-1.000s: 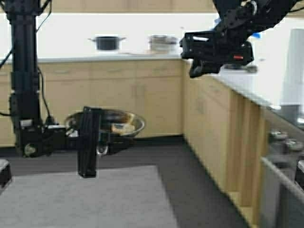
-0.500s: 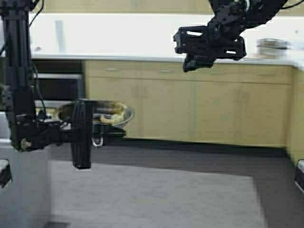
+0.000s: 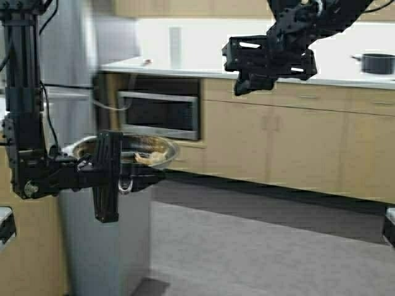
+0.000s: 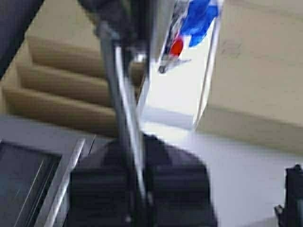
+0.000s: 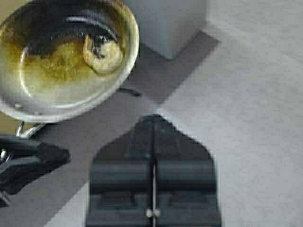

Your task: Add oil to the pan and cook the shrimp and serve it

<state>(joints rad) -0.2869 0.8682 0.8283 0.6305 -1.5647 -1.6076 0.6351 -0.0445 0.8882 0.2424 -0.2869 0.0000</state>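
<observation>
My left gripper is shut on the stub handle of the steel pan and holds it level in the air, low on the left. One pale curled shrimp lies in the pan. In the right wrist view the pan shows a browned, oily inside with the shrimp in it. In the left wrist view my left gripper clamps the metal handle. My right gripper is shut and empty, raised high to the right of the pan; it also shows in the right wrist view. The oil jug is at the top of the left wrist view.
A grey bin stands close at the left below the pan. A built-in oven sits under the white counter. Wooden cabinets run along the back. A black pot is at the far right. Grey floor lies ahead.
The robot has turned left: the whole kitchen has slid to the right, and the fridge and oven have come into view. Both arms keep their pose, the pan still held.
</observation>
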